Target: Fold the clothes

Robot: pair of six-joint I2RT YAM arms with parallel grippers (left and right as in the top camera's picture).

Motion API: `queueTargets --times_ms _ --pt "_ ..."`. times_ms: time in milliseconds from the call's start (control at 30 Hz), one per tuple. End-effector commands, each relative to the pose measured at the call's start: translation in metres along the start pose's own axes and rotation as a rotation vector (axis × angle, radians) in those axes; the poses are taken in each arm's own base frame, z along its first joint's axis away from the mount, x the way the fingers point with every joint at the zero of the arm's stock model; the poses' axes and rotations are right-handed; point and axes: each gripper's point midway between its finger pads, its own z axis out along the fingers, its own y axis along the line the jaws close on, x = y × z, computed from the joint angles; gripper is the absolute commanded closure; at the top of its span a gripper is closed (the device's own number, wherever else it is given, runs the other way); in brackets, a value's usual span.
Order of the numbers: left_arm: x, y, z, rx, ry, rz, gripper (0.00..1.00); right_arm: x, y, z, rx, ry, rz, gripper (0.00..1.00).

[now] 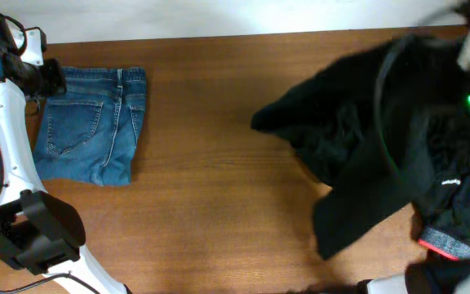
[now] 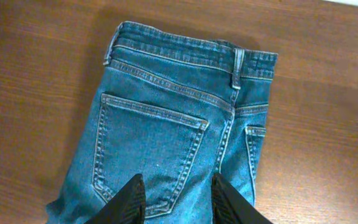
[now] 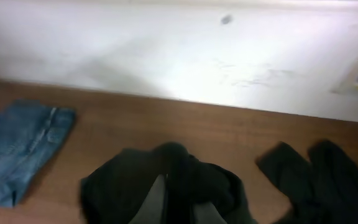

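The blue denim jeans (image 1: pixel 92 122) lie folded flat at the table's left. My left gripper (image 1: pixel 51 79) is at their upper left corner. In the left wrist view its dark fingers (image 2: pixel 129 202) stand apart over the back pocket of the jeans (image 2: pixel 166 118), and the left gripper (image 2: pixel 178 199) is open with nothing between them. The black clothes (image 1: pixel 365 139) lie bunched at the right. My right gripper (image 3: pixel 184 189) is shut on a raised fold of the black clothes (image 3: pixel 129 183). From overhead the cloth hides its jaws.
The left arm's white links (image 1: pixel 6 163) run down the left edge of the table. More black fabric (image 3: pixel 322 177) lies on the wood to the right of the held fold. A grey and red band (image 1: pixel 447 243) shows at the pile's lower right. A white wall (image 3: pixel 179 56) backs the table.
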Motion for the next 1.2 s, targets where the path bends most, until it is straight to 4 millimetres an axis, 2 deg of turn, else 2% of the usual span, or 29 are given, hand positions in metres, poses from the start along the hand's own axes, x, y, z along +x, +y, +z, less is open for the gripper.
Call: queueTargets --times_ms 0,100,200,267,333,400,500,567,700,800,900,933,1000,1067,1100,1133,1167 --pt "-0.002 0.0 0.0 0.008 -0.008 0.011 0.66 0.015 0.04 0.07 -0.292 0.118 -0.13 0.96" --pt "-0.002 0.0 0.0 0.008 -0.009 0.011 0.66 0.053 0.082 0.122 -0.515 0.265 -0.248 0.96" --pt "-0.002 0.0 0.0 0.008 -0.009 0.011 0.66 0.11 0.12 0.171 -0.671 0.453 -0.395 0.96" --pt "-0.002 0.0 0.0 0.008 -0.009 0.011 0.66 0.145 0.147 0.201 -0.739 0.56 -0.434 0.96" --pt "-0.002 0.0 0.0 0.008 -0.009 0.011 0.65 0.174 0.174 0.219 -0.811 0.631 -0.491 0.96" --pt "-0.002 0.0 0.0 0.008 -0.009 0.011 0.66 0.198 0.2 0.229 -0.867 0.684 -0.536 0.96" --pt "-0.002 0.0 0.0 0.008 -0.009 0.011 0.65 0.221 0.236 0.227 -0.926 0.732 -0.588 0.96" --pt "-0.003 0.0 0.0 0.007 -0.01 0.011 0.66 0.224 0.257 0.214 -0.96 0.726 -0.631 0.96" --pt "-0.004 0.0 0.0 0.007 -0.013 0.011 0.65 0.212 0.292 0.168 -0.988 0.652 -0.745 0.96" --pt "-0.004 0.0 0.0 0.007 -0.015 0.011 0.65 0.198 0.305 0.133 -0.963 0.576 -0.851 0.96" --pt "-0.006 0.001 0.0 0.006 -0.024 0.013 0.65 0.19 0.3 0.122 -0.862 0.537 -0.946 0.96" --pt "-0.006 0.0 0.0 0.006 -0.025 0.013 0.65 0.189 0.297 0.124 -0.833 0.537 -0.952 0.96" --pt "-0.006 0.0 0.0 0.006 -0.026 0.013 0.65 0.181 0.289 0.141 -0.729 0.53 -0.917 0.96" --pt "-0.006 0.0 0.0 0.007 -0.024 0.013 0.65 0.168 0.277 0.171 -0.618 0.498 -0.87 0.96" --pt "-0.006 0.0 0.0 0.007 -0.024 0.014 0.65 0.158 0.269 0.192 -0.545 0.467 -0.839 0.96" --pt "-0.006 -0.001 0.0 0.008 -0.024 0.014 0.65 0.135 0.251 0.224 -0.409 0.404 -0.759 0.96" --pt "-0.006 -0.001 0.0 0.009 -0.023 0.015 0.65 0.117 0.236 0.244 -0.308 0.351 -0.684 0.96"
